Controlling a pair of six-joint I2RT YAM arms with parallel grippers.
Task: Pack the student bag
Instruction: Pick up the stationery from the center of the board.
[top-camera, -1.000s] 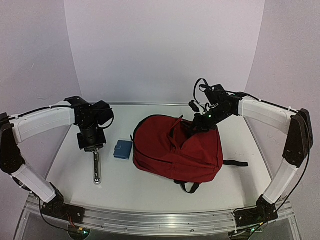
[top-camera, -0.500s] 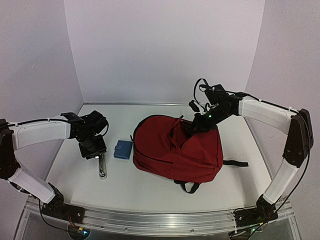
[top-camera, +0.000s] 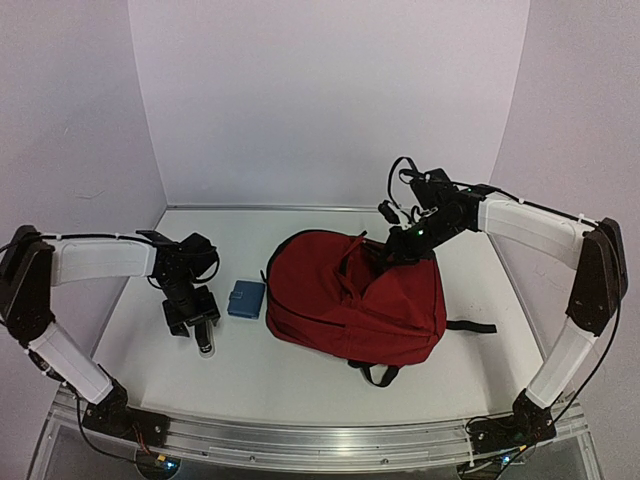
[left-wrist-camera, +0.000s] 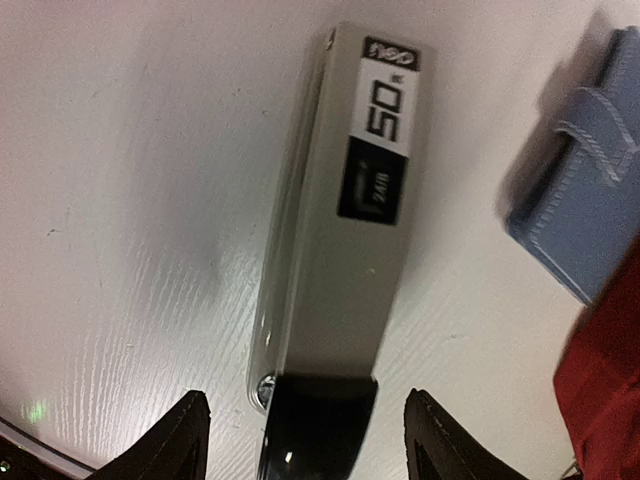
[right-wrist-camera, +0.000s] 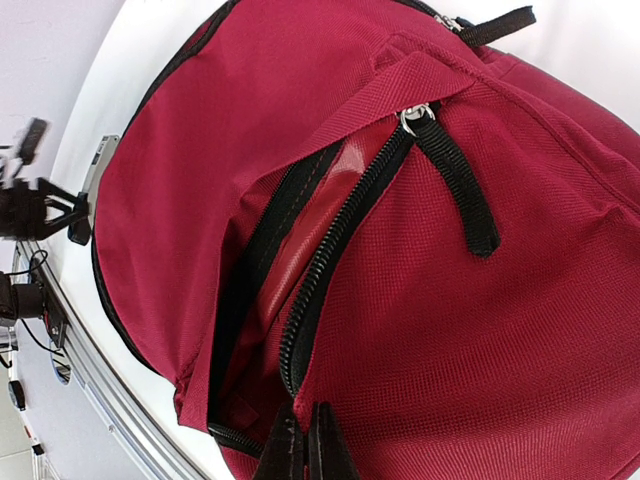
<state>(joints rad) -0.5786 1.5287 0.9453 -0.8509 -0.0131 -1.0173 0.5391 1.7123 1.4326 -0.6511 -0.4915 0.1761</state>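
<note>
The student bag, dark red with black straps, lies on the white table right of centre, its zipper open. My right gripper is shut on the red fabric edge beside the open zipper, holding the bag's mouth apart. My left gripper hangs open over the black end of a grey stapler lying flat on the table. Its fingers stand on either side without touching. In the top view the left gripper covers most of the stapler.
A small blue pouch lies between the stapler and the bag, seen as the pouch at the right of the left wrist view. A black strap trails right of the bag. The metal rail runs along the near edge.
My left arm has come down and nearer over the stapler, and its jaws have widened. The right arm and the bag have stayed put.
</note>
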